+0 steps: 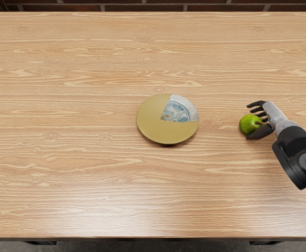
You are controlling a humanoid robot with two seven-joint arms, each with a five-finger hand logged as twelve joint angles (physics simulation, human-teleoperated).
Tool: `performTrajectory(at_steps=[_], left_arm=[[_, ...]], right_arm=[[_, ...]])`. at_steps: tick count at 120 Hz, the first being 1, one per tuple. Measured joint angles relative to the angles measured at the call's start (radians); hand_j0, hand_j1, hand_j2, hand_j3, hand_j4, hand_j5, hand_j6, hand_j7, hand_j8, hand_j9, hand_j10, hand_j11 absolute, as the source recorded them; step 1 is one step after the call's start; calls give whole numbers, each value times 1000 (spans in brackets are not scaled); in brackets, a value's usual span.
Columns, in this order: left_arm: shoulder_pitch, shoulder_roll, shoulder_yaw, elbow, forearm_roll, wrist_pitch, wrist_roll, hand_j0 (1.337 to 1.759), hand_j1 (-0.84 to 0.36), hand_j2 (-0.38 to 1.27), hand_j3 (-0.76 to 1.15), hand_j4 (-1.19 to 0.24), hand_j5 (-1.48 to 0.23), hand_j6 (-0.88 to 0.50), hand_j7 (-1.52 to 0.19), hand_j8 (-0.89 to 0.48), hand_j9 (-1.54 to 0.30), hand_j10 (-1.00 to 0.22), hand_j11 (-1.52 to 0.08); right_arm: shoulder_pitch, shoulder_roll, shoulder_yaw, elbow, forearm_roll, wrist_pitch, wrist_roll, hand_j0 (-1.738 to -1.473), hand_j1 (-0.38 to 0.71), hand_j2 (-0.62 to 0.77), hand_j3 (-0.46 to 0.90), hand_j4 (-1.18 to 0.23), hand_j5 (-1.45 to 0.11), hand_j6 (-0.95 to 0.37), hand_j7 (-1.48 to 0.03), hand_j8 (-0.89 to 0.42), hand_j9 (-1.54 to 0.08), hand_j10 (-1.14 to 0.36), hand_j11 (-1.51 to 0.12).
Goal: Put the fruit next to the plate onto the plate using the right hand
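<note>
A small green fruit (250, 124) lies on the wooden table to the right of a round olive plate (163, 123) that has a grey-blue patterned wedge at its upper right. My right hand (251, 121) reaches in from the right edge and brackets the fruit. Its dark fingers (256, 109) extend along the fruit's far side and the thumb (259, 133) lies along its near side. The fingers look straight rather than wrapped, and the fruit rests on the table. The left arm is out of view.
The table (90, 173) stretches wide on all sides, with its front edge at the bottom of the view and a brick wall beyond its far edge. A bare strip of wood separates the plate from the fruit.
</note>
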Motion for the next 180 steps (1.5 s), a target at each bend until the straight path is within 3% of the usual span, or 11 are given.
performTrajectory(at_steps=[31, 53, 67, 77, 95, 110, 123, 132, 156, 180], left_arm=[[0, 0, 0, 0, 0, 0, 0, 1658, 349, 1, 0, -2, 0, -3, 0, -3, 0, -2, 0], [0, 0, 0, 0, 0, 0, 0, 1658, 349, 1, 0, -2, 0, -3, 0, -3, 0, -2, 0], [0, 0, 0, 0, 0, 0, 0, 1658, 349, 1, 0, -2, 0, -3, 0, -3, 0, -2, 0], [0, 0, 0, 0, 0, 0, 0, 1658, 349, 1, 0, -2, 0, -3, 0, -3, 0, -2, 0], [0, 0, 0, 0, 0, 0, 0, 1658, 349, 1, 0, -2, 0, -3, 0, -3, 0, -2, 0], [0, 0, 0, 0, 0, 0, 0, 1658, 349, 1, 0, -2, 0, -3, 0, -3, 0, -2, 0], [0, 0, 0, 0, 0, 0, 0, 1658, 349, 1, 0, -2, 0, -3, 0, -3, 0, -2, 0], [0, 0, 0, 0, 0, 0, 0, 1658, 349, 1, 0, -2, 0, -3, 0, -3, 0, -2, 0], [0, 0, 0, 0, 0, 0, 0, 1658, 349, 1, 0, -2, 0, -3, 0, -3, 0, -2, 0], [0, 0, 0, 0, 0, 0, 0, 1658, 349, 1, 0, -2, 0, -3, 0, -3, 0, -2, 0]], right_arm=[[4, 30, 0, -33, -2, 0, 0, -1658, 96, -62, 0, -373, -482, -376, -480, -375, -482, -378, -469], [8, 46, 1, -55, -8, 1, 2, -1660, 90, -89, 33, -384, -465, -375, -479, -385, -466, -202, -859], [11, 50, 0, -60, -6, 1, 1, -1662, 67, -139, 60, -389, -466, -377, -483, -390, -466, -171, -928], [13, 51, 1, -61, -4, 0, -1, -1666, 64, -124, 43, -396, -478, -384, -494, -398, -476, -174, -932], [18, 52, 1, -62, 0, 0, -1, -1658, 132, -85, 0, -434, -550, -430, -555, -436, -549, -334, -754], [23, 52, 2, -62, 0, 1, 0, -1657, 168, -13, 0, -476, -614, -431, -615, -434, -613, -418, -719], [26, 51, 2, -62, 0, 4, 0, -1656, 203, 58, 0, -539, -711, -388, -705, -388, -712, -504, -775], [26, 51, 2, -62, 0, 6, 0, -1654, 215, 66, 0, -508, -781, -348, -766, -345, -782, -553, -826], [37, 50, 10, -62, 20, 8, 0, -1653, 226, 78, 0, -453, -885, -289, -859, -284, -891, -510, -905], [124, 52, 12, -61, 118, 43, 0, -1652, 238, 85, 0, -427, -925, -260, -888, -259, -923, -503, -930]])
